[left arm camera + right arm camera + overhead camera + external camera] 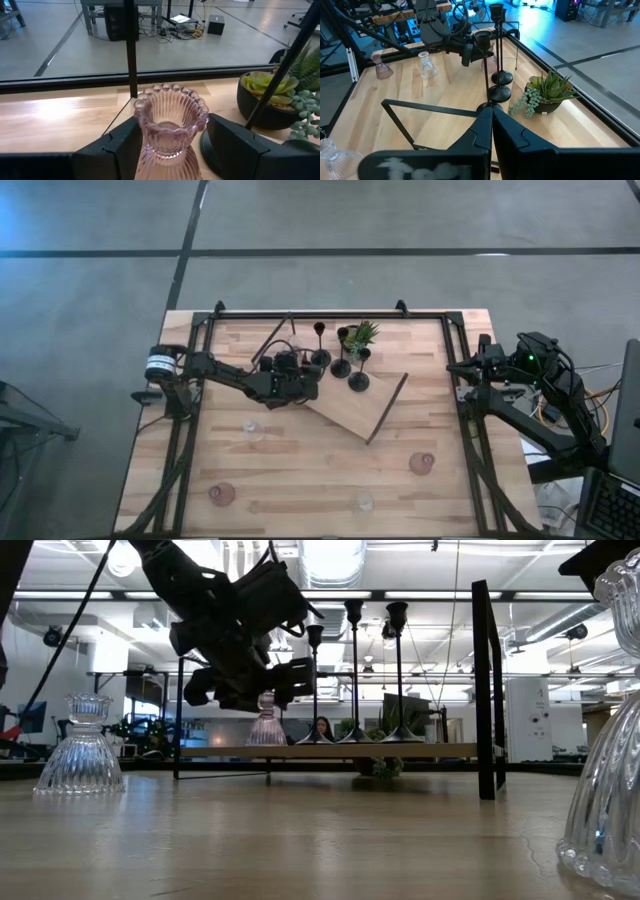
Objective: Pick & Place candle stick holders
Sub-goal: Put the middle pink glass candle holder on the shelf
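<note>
We see the left pincer (172, 145) part open around a pink glass cup (171, 125) on the wooden board (345, 412); the right pincer (492, 131) is pressed together.

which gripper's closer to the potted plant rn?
Left. The left gripper is over the wooden board, fingers around a pink glass cup, just beside the potted plant. The right gripper sits shut at the table's right edge, well away from it.
</note>
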`<state>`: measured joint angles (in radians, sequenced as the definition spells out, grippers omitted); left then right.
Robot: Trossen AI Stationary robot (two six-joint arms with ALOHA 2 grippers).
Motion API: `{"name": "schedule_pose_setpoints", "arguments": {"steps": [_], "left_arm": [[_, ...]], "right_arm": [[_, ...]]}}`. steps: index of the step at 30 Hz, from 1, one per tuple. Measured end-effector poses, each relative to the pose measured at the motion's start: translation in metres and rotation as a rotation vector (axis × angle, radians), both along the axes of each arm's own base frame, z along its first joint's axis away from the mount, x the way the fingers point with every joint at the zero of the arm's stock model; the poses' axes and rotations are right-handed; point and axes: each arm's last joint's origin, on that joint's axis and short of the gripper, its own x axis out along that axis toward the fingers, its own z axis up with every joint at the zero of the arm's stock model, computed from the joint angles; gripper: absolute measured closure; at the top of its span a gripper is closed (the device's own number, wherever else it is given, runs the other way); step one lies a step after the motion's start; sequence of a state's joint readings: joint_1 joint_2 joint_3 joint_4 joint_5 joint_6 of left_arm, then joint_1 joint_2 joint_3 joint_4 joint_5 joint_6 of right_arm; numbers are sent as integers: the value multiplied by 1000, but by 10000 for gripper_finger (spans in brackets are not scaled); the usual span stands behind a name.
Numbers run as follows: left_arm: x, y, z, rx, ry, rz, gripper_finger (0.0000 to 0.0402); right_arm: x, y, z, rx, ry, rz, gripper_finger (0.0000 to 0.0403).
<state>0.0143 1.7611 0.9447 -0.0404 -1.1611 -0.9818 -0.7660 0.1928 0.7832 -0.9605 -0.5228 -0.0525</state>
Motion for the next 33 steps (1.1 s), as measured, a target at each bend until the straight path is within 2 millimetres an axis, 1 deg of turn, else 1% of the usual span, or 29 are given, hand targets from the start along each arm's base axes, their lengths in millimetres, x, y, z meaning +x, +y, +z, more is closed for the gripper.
{"name": "schedule_pose_setpoints", "arguments": {"steps": [14, 33], "left_arm": [[-1, -9, -1, -8, -7, -16, 179], [-3, -30, -4, -14, 3, -64, 179]], "right_arm": [[0, 0, 0, 0, 0, 0, 394], [0, 0, 0, 0, 0, -1, 394]]}}
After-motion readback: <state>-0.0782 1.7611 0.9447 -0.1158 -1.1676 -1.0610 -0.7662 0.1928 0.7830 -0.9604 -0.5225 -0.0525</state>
